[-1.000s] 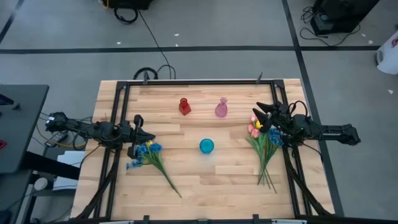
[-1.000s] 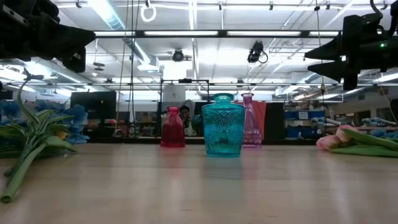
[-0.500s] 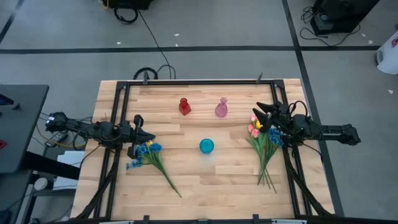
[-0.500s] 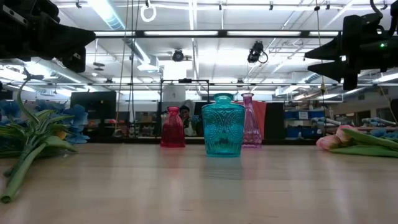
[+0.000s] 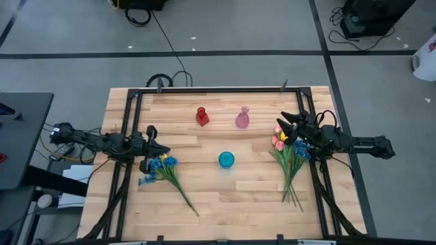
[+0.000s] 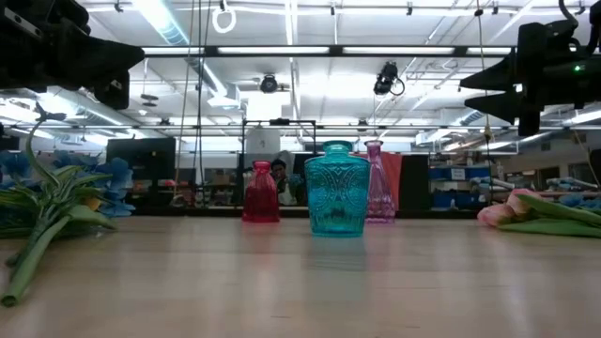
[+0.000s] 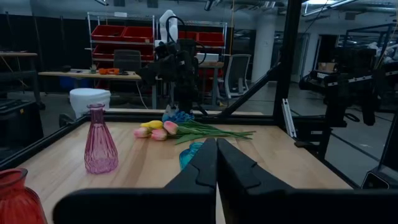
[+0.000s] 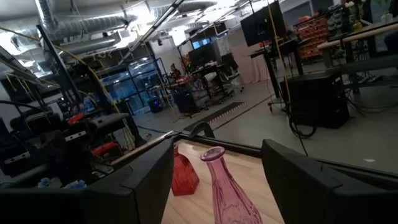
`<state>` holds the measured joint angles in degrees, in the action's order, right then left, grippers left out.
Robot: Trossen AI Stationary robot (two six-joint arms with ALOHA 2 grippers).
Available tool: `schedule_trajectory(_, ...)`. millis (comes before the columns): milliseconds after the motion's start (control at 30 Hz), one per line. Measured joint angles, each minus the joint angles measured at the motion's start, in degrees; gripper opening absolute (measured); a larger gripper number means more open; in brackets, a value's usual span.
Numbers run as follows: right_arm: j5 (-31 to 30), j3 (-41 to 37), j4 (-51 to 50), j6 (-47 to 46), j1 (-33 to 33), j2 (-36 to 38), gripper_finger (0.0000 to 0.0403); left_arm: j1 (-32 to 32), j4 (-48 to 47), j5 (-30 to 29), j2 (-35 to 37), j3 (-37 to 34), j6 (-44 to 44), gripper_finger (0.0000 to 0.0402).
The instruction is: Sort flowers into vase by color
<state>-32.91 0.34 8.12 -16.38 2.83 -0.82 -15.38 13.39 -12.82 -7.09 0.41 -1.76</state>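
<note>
Nothing has moved since the earlier frames: both arms, all three vases and both flower bunches sit exactly where they were. For the task, this reads as a pause before the first pick, since no flower is in any vase yet.

Places are given from the squat teal glass vase (image 5: 226, 160), which stands near the middle of the pale wooden worktop (image 5: 225, 197). Beyond it, toward the far edge, stand a small red glass vase (image 5: 202, 116) and a slim pink glass vase (image 5: 242, 118), side by side and apart.

On the left arm's side of the teal vase lies a bunch of artificial blue flowers (image 5: 160, 167), many small blossoms on long green stems that trail toward the near edge. The left gripper (image 5: 162, 150) hovers high above the blossoms, its jaws pressed together and holding nothing.

On the right arm's side of the teal vase lies a second bunch, pink and yellow tulip buds (image 5: 278, 141) with some blue sprigs among them, stems fanned toward the near edge. The right gripper (image 5: 280, 122) hangs over the tulip heads with its jaws spread wide and empty.

Seen level from the worktop, the blue blossoms droop softly and the pink buds lie flat, so the stems look light and bendable.
</note>
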Motion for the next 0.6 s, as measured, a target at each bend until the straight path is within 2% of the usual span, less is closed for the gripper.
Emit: schedule_trajectory(600, 0.0, 0.0, 0.0, 0.0, 0.0, 0.0, 0.0252, 0.0, 3.9, 0.0, 0.0, 0.0, -3.0, 0.0008)
